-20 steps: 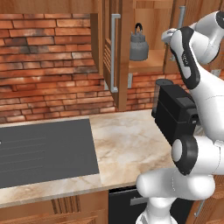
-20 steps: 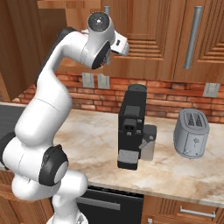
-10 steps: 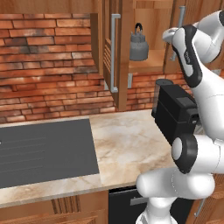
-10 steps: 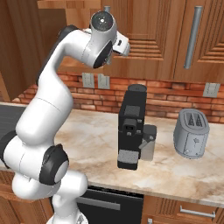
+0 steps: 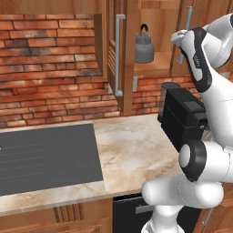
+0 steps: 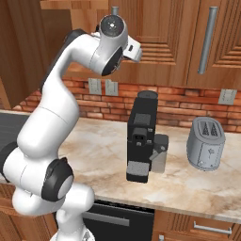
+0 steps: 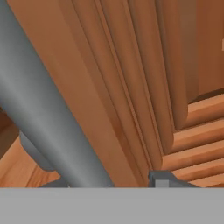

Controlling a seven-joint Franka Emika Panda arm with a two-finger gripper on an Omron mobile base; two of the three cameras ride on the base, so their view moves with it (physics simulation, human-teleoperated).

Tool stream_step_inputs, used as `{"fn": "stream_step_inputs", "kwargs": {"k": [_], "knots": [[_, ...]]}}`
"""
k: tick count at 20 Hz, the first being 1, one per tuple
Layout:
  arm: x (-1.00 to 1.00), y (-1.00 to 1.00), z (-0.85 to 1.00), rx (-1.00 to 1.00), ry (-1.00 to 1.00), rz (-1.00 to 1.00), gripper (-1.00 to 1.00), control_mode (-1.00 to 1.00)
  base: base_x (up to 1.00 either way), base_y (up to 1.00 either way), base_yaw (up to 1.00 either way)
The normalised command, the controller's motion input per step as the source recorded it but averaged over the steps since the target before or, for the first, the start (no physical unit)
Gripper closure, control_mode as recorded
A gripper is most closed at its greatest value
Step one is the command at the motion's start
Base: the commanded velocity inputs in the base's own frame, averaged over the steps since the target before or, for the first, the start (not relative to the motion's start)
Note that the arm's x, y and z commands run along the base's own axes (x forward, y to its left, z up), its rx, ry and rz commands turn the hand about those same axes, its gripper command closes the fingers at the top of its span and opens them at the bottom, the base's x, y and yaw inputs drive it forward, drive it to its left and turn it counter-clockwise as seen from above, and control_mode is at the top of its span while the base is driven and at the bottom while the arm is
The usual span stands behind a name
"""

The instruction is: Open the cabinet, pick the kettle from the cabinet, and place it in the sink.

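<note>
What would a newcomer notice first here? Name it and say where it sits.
The white arm reaches up to the wooden cabinet, whose left door stands open. Inside, a small grey kettle sits on the shelf. Below on the marble counter stand a black coffee machine and a toaster.

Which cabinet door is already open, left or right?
The left door: it is swung out edge-on, its grey bar handle facing the room, with the kettle exposed on the shelf beside it. The right door is not swung out like that.
</note>
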Motion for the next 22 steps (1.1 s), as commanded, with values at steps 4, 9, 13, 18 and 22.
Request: {"fn": "stream_step_inputs", "kwargs": {"k": [4, 9, 13, 18, 22], "knots": [[0.01, 0.01, -0.13, 0.0, 0.0, 0.0, 1.0, -1.0, 0.0, 0.0, 0.0], [-0.06, -0.02, -0.07, 0.0, 0.0, 0.0, 1.0, -1.0, 0.0, 0.0, 0.0], [-0.14, -0.05, -0.05, 0.01, -0.03, 0.01, 1.0, -1.0, 0.0, 0.0, 0.0], [-0.25, -0.06, -0.05, 0.02, -0.08, 0.03, 1.0, -1.0, 0.0, 0.0, 0.0], [-0.34, -0.09, -0.04, 0.0, -0.05, 0.01, 1.0, -1.0, 0.0, 0.0, 0.0]]}}
